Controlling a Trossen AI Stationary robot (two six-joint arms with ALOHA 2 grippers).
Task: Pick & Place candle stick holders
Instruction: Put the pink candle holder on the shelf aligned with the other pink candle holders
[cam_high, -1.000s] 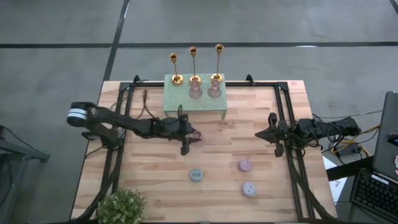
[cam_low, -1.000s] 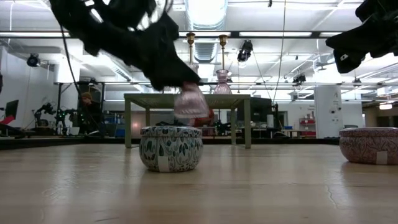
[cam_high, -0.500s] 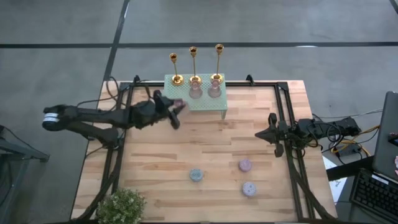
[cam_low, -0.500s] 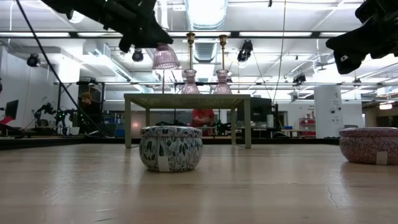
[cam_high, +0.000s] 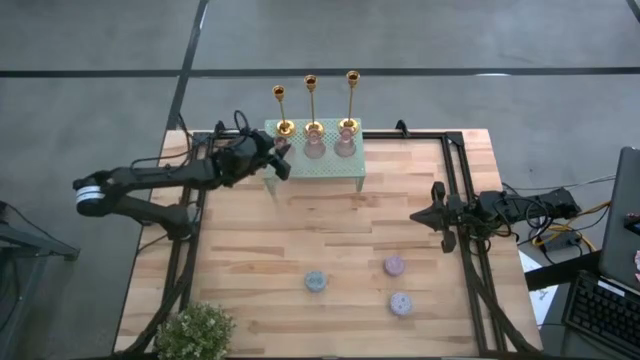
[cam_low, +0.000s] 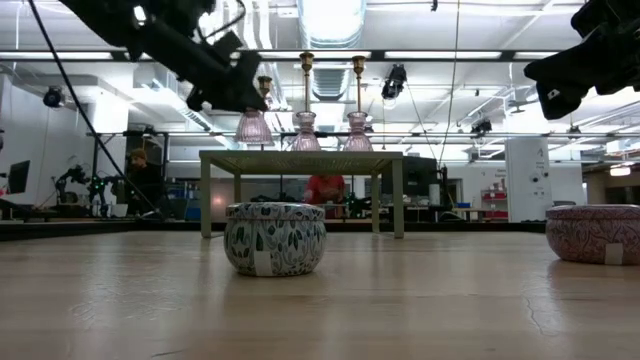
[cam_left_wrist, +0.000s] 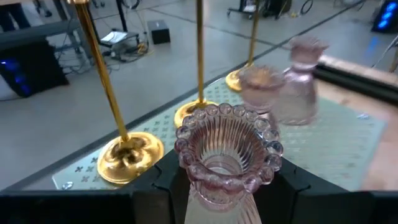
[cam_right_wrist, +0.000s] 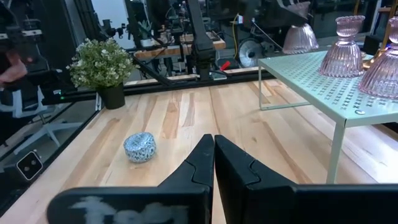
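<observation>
Three gold candlesticks (cam_high: 311, 105) of differing heights stand by their round bases along the far edge of a pale green perforated stand (cam_high: 330, 168). They also show in the left wrist view (cam_left_wrist: 118, 134). Two pink glass holders (cam_high: 329, 146) stand on the stand in front of them. My left gripper (cam_high: 277, 158) is at the stand's left end, holding a third pink ribbed glass holder (cam_left_wrist: 227, 155); the low view (cam_low: 253, 126) shows it upright, about level with the stand's top. My right gripper (cam_right_wrist: 214, 144) is shut and empty over the table's right side. My left gripper pinches the pink glass holder between its two fingers at its upper part, just under the beaded rim (cam_left_wrist: 189, 174). The fingers come slanting down from the table's left. The holder hangs upright below them (cam_low: 253, 130), wide foot down; whether the foot touches the stand, I cannot tell.
Three small round candle tins lie on the near half of the table (cam_high: 315, 282), (cam_high: 394, 265), (cam_high: 401, 304). A potted plant (cam_high: 195, 330) stands at the near left corner. Bare wood lies between the stand and the tins.
My left gripper has carried the pink glass holder from mid-table up and toward the far edge, to the stand's left end. The holder was tilted and now stands upright, level with the stand's top.
</observation>
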